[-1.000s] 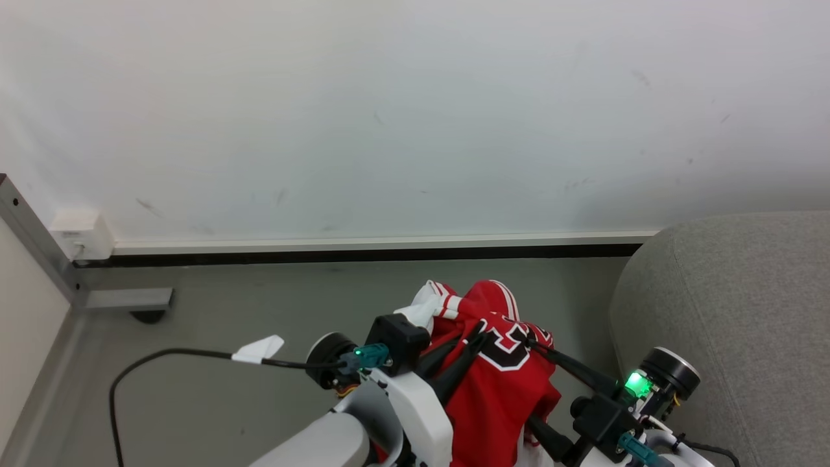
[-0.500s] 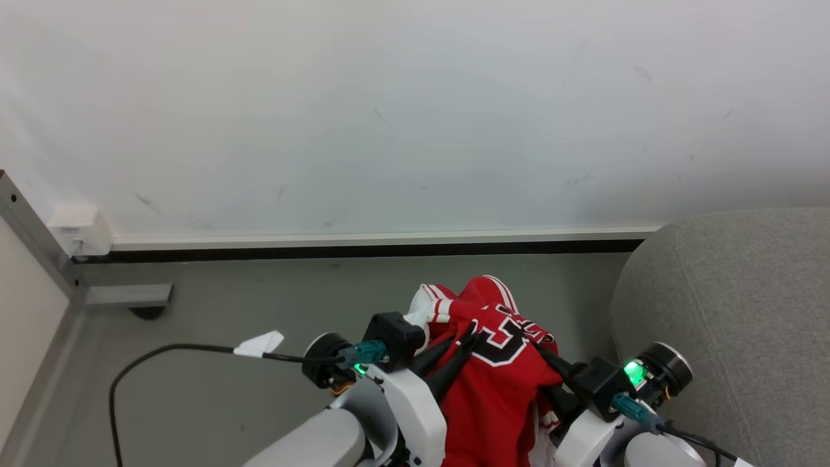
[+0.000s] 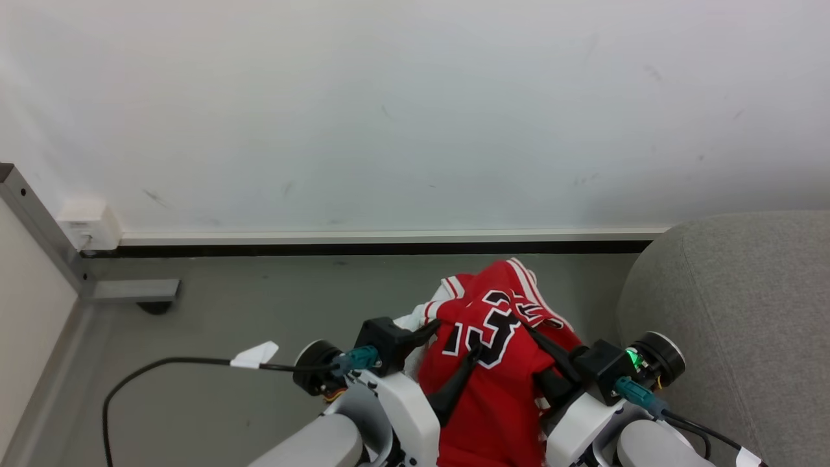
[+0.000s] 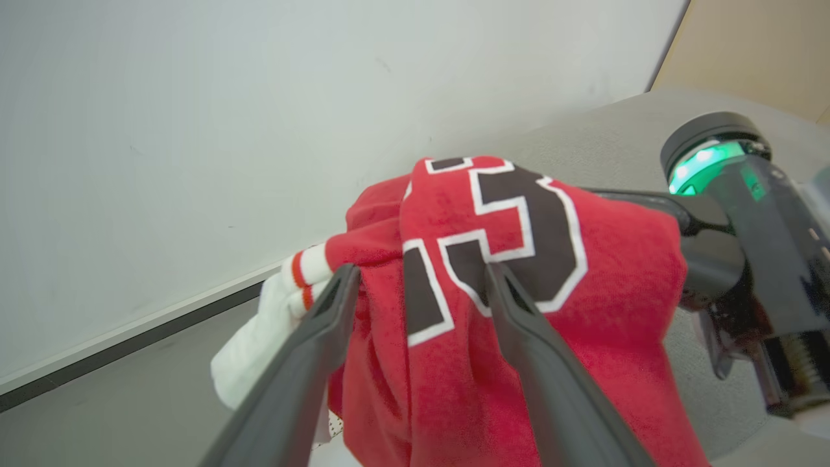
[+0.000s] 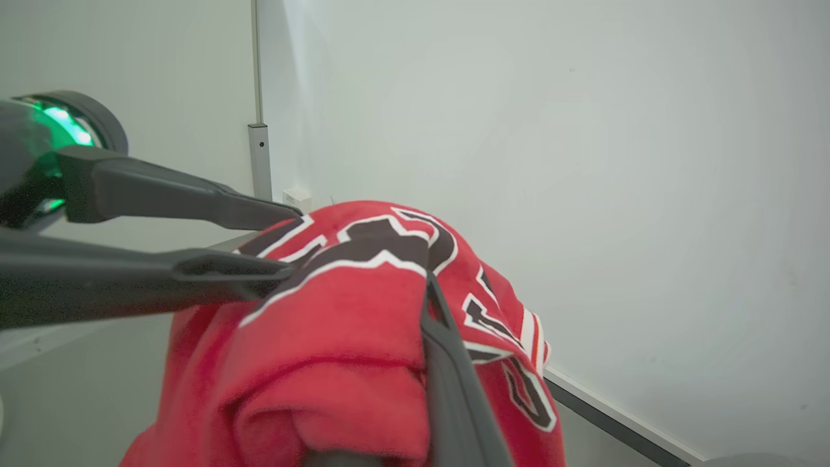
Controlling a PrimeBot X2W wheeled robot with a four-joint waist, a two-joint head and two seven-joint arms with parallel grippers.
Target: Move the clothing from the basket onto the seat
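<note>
Matt napped-cloth clothing (image 3: 499,395), coarse-woven seat (image 3: 746,311)

The clothing (image 3: 496,395), a red jersey with black, white-edged numerals and red-and-white striped trim, hangs bunched in the air above the floor (image 3: 259,305). A white fabric part shows at its left. The right pincer (image 3: 519,321) is clamped on its top fold. The grey seat (image 3: 746,311) stands near, on its right.

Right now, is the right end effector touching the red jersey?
Touching. In the right wrist view, the right end effector has its dark finger pressed into the red jersey, with fabric bunched against it.
</note>
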